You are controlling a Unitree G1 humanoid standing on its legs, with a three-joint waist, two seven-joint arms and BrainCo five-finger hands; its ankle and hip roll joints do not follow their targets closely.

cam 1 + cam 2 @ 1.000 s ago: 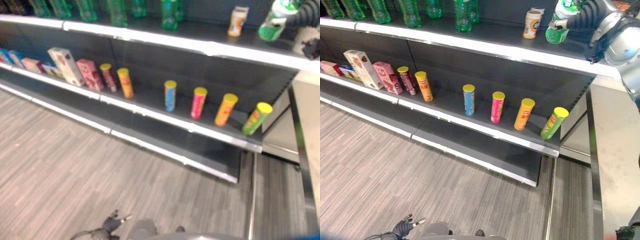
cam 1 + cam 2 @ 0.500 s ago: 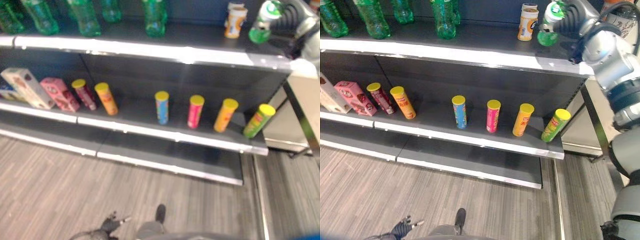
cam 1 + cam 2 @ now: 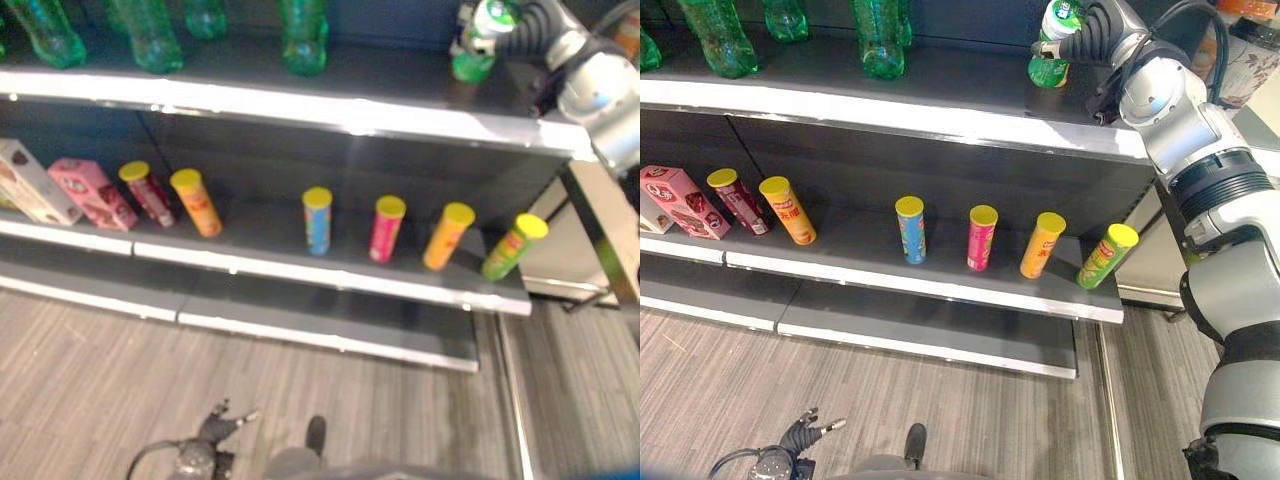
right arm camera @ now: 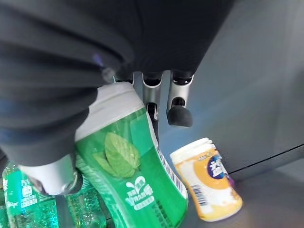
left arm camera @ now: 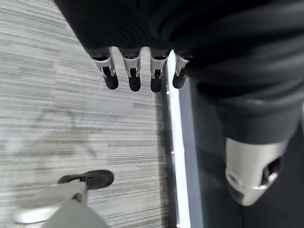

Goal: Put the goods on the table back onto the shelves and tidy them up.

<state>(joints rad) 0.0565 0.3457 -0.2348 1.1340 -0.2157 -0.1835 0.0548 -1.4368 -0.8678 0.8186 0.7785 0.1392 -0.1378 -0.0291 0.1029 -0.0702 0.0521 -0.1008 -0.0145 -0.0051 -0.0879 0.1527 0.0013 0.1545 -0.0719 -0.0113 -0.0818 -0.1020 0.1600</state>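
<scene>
My right hand is up at the top shelf, shut on a green jar with a white lid. The right wrist view shows that green jar held tilted between the thumb and the fingers. Just behind it on the shelf stands an orange and white jar. My left hand hangs low over the grey floor, its fingers straight and holding nothing.
Several green bottles stand along the top shelf to the left. On the middle shelf are tube cans: blue, pink, orange and a leaning green one. Further left are two more tubes and a pink box.
The camera has swung to face the shelves. My right hand has carried the green jar leftward along the top shelf, in front of the orange and white jar.
</scene>
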